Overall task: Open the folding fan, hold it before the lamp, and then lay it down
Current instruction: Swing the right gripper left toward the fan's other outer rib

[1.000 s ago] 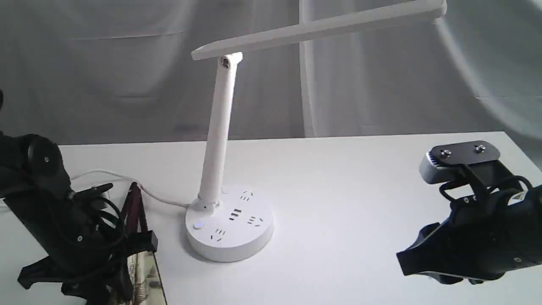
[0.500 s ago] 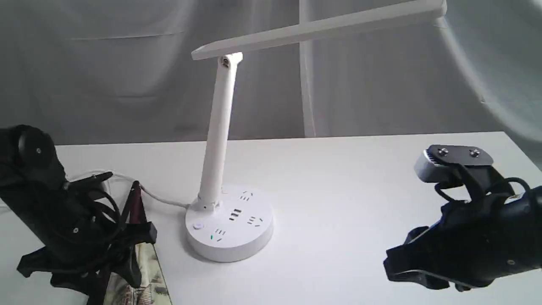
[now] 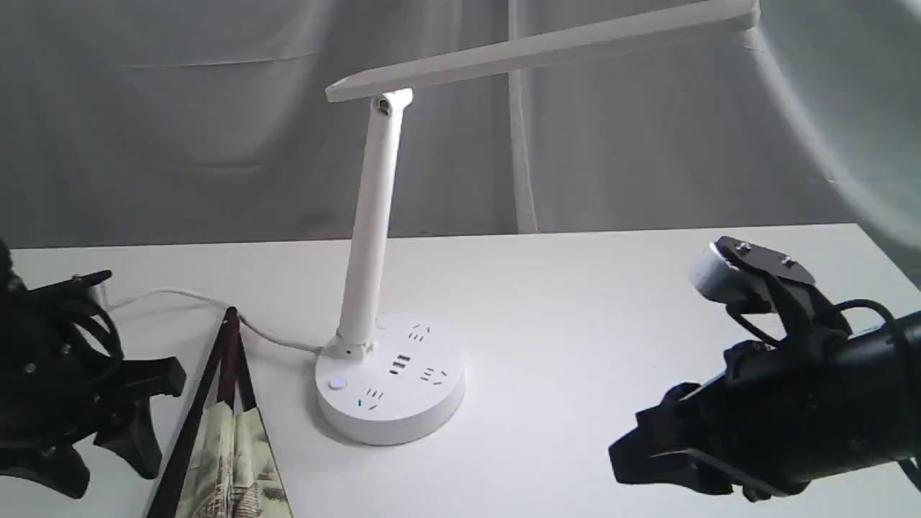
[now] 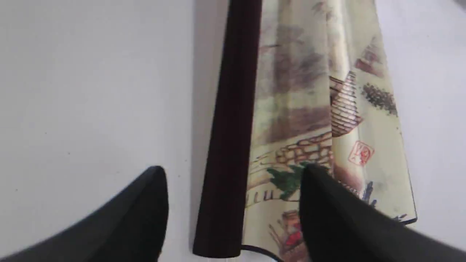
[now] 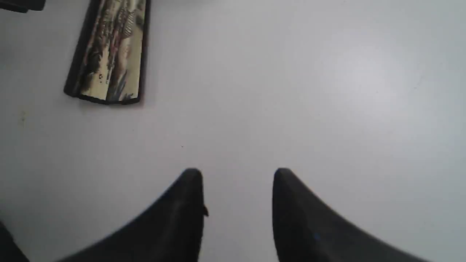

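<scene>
1. The folding fan (image 3: 230,446) lies flat near the front left corner of the tabletop (image 3: 575,302). The exterior view cuts off its wide end, so it is hard to tell how far it is open. It looks like a thin wedge.
2. The fan's long side runs from front to back. The pointed end, where the dark ribs meet, points to the back edge. The painted paper end faces the front edge.
3. The left gripper (image 3: 155,421) sits low by the left edge, just beside the fan. Its jaws are wide apart and hold nothing. In the left wrist view one finger (image 4: 145,218) is over bare table and the other is over the paper. They seem not to touch the fan, but I cannot be sure.
4. The right gripper (image 3: 633,457) hangs well above the table near the front right corner, well apart from the fan. It points to the left. Its jaws are partly apart with only bare table between them.
5. The lamp (image 3: 370,216) stands in the middle of the tabletop, near the fan's pointed end. Its bar head slants up to the right.
6. The white cord (image 3: 187,298) runs from the lamp base to the left edge, right past the fan's tip.
</scene>
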Robot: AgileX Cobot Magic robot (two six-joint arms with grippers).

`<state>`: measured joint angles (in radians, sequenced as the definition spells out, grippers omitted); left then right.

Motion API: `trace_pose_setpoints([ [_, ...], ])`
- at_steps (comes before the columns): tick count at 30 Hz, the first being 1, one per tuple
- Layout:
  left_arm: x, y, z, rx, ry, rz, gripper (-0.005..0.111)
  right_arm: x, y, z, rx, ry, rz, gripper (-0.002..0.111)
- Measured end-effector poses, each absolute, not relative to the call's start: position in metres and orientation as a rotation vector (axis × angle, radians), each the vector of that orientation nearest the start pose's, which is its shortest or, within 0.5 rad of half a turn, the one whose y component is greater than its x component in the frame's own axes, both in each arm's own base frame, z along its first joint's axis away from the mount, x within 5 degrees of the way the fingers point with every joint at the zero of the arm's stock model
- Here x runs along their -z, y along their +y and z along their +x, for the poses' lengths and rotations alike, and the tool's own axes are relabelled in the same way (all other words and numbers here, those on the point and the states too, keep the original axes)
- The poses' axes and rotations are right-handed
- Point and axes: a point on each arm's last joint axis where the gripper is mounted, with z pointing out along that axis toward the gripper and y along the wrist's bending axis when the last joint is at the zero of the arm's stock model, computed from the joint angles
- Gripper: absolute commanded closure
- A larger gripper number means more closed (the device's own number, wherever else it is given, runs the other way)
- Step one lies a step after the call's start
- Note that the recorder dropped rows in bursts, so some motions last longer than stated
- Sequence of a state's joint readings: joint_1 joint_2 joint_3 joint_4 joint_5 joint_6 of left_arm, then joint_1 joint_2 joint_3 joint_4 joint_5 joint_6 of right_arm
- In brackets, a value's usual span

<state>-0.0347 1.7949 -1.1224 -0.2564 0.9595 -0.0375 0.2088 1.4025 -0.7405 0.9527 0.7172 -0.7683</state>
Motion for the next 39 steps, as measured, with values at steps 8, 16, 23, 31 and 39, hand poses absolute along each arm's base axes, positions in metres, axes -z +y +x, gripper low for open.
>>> trace_pose_setpoints([
  [8, -0.171, 0.0, 0.314, 0.405, 3.119, -0.311, 0.052, -0.217, 0.106, 0.24, -0.951, 2.562, -0.334, 0.075],
  [16, -0.152, 0.017, 0.299, 0.763, 2.967, -0.365, 0.052, -0.185, 0.138, 0.248, -1.149, 2.599, -0.353, 0.075],
  [23, -0.148, 0.031, 0.296, 0.859, 2.83, -0.35, 0.052, -0.181, 0.17, 0.267, -1.215, 2.598, -0.412, 0.075],
  [31, -0.146, 0.037, 0.302, 0.757, 2.788, -0.347, 0.052, -0.165, 0.208, 0.295, -1.26, 2.618, -0.465, 0.075],
  [39, -0.146, 0.038, 0.302, 0.731, 2.787, -0.355, 0.058, -0.138, 0.24, 0.318, -1.367, 2.684, -0.455, 0.074],
])
